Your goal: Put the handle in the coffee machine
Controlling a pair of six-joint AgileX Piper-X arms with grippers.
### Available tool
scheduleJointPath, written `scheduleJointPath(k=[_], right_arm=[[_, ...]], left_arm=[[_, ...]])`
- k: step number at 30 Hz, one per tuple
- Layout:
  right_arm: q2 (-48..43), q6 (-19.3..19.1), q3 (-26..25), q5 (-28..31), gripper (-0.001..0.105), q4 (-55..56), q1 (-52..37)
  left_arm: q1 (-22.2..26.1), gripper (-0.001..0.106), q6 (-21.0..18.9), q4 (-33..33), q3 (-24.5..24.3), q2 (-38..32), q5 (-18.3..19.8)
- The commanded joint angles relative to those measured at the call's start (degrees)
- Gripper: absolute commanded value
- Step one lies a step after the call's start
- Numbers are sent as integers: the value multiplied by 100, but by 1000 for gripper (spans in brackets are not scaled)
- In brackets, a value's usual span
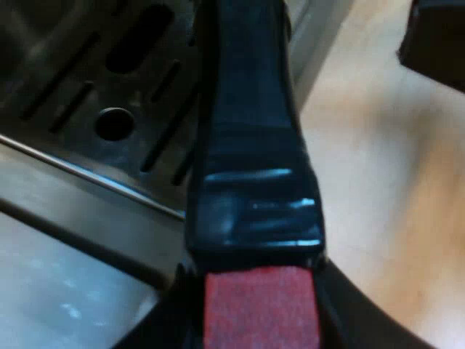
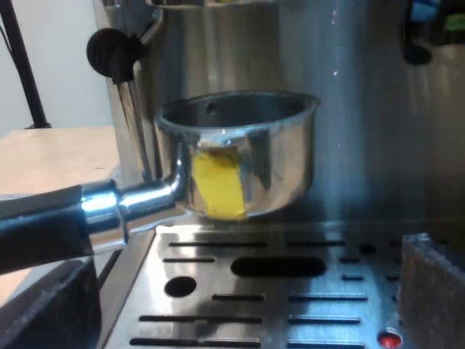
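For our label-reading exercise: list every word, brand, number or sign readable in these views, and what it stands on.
No text can be read.
Yellow patch on the metal holder: blank.
Handle's red end: no writing.
Red spot on the drip tray: a plain dot.
Blue and green marks near the espresso machine's top: too blurred to read.

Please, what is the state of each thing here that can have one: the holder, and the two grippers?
metal holder: loose, upright, in the air above the drip tray, not locked into the espresso machine.
left gripper: shut on the holder's handle, at its red end.
right gripper: open, holding nothing.
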Motion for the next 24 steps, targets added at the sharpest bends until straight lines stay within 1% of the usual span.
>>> scheduleJointPath(k=[1, 7, 14, 18, 19, 20, 23, 24], right_arm=[[-17, -337, -58, -127, 84, -110, -59], [-3, -346, -69, -245, 84, -122, -112], [-3, -346, -69, -250, 84, -122, -190], [-3, -346, -69, -250, 84, -122, -206], [-3, -346, -69, -250, 84, -122, -229], [-3, -346, -69, -250, 84, -122, -226], [-3, -369, -69, -250, 84, -122, -231], [-3, -367, -69, -250, 84, -122, -231]], left_arm=[[13, 0, 61, -206, -94, 33, 393], [13, 0, 14, -214, -343, 407, 407], [13, 0, 14, -214, -627, 504, 483], [-134, 0, 78, -227, -693, 504, 532], [-278, 0, 157, -238, -710, 504, 531], [-318, 0, 163, -253, -716, 514, 512], [-517, 0, -60, -400, -715, 530, 424], [-521, 0, -235, -482, -715, 566, 419]])
